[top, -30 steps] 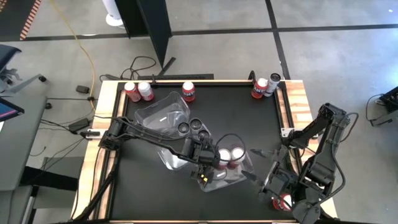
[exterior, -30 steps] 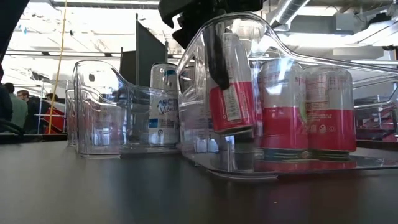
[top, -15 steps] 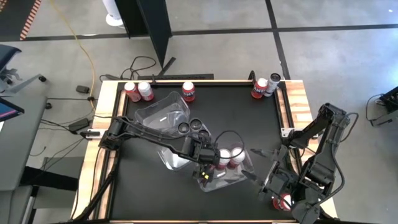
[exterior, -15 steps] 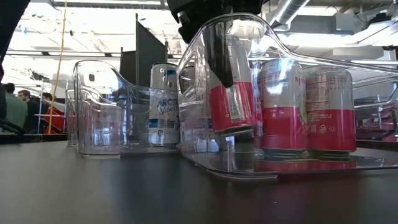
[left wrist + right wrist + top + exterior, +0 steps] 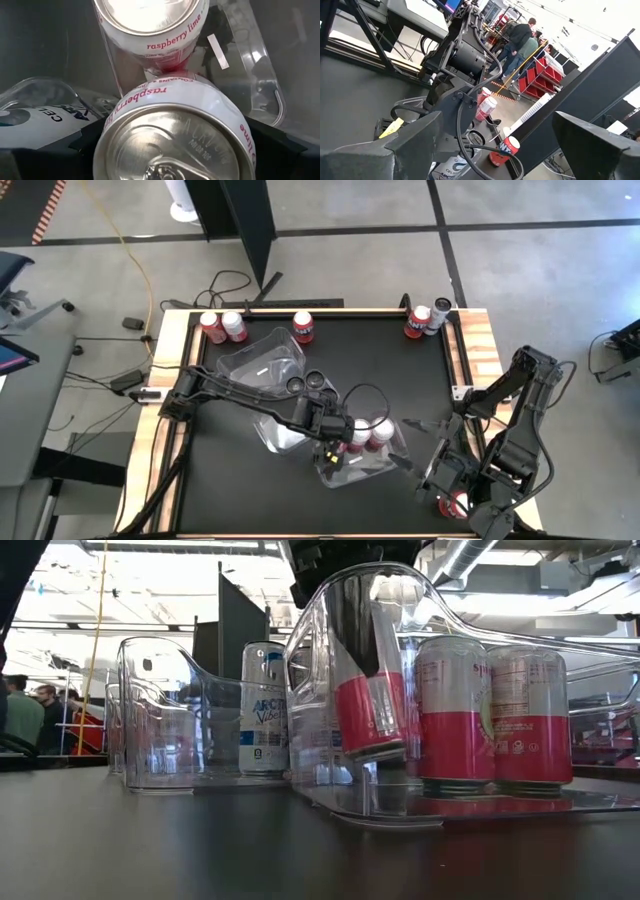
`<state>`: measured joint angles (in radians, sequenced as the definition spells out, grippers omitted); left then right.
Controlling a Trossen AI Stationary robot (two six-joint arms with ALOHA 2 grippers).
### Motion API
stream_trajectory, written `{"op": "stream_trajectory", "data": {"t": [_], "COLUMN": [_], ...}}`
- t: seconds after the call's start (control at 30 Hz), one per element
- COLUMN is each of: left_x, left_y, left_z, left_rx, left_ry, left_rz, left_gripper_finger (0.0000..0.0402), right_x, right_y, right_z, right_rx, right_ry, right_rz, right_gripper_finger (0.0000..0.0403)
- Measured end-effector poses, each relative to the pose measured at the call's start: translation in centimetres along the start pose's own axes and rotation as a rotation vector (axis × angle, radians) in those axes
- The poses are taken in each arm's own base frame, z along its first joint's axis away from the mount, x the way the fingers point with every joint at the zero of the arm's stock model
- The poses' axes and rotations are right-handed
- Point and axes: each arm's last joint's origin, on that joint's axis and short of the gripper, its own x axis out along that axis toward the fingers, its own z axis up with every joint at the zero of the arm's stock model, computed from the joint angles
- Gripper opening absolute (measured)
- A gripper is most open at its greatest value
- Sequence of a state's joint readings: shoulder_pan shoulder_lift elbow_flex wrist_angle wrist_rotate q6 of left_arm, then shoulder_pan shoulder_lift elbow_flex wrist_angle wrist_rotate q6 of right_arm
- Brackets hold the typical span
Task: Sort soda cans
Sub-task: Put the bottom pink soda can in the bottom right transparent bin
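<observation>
My left gripper reaches down into a clear plastic tub at mid table and is shut on a white-and-red soda can. Two more cans of that kind stand upright on the tub's floor just beyond it. A white-and-blue can stands in a second tub beside it. My right gripper hangs open and level to the right of the tubs, with nothing between its fingers. My left gripper pinches the can's side wall just under its silver top, one finger on each side. The fingers come slanting down from above. In the low view the can hangs tilted inside the tub, with its bottom off the tub's floor.
A third clear tub lies toward the far left, with two dark cans by it. Red cans stand along the far edge. One red can stands under my right arm at the near right.
My left gripper has rolled about its own pointing line while staying in place. The can has turned with it and leans differently inside the tub. It stays off the tub's floor.
</observation>
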<state>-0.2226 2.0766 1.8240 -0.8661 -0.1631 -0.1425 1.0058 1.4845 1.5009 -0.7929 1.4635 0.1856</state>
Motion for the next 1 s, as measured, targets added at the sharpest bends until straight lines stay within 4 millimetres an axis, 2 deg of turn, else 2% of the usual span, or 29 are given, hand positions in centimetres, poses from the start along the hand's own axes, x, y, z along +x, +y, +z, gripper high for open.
{"op": "stream_trajectory", "data": {"t": [0.37, 0.67, 1.0], "left_x": [0.00, -0.10, -0.57], "left_y": [-0.05, -0.09, 0.20], "left_z": [-0.01, 0.03, 0.00], "left_rx": [-0.015, -0.036, -0.034], "left_ry": [0.004, 0.002, 0.017], "left_rz": [-0.024, -0.039, 0.032], "left_gripper_finger": [0.0349, 0.0396, 0.0394], "right_x": [0.00, 0.00, 0.00], "right_y": [0.00, 0.02, 0.02], "right_z": [0.00, -0.01, -0.01], "right_rx": [-0.001, -0.002, -0.001], "right_ry": [0.000, 0.000, 0.000], "right_rz": [0.000, 0.001, 0.001], "right_gripper_finger": [0.0395, 0.0395, 0.0395]}}
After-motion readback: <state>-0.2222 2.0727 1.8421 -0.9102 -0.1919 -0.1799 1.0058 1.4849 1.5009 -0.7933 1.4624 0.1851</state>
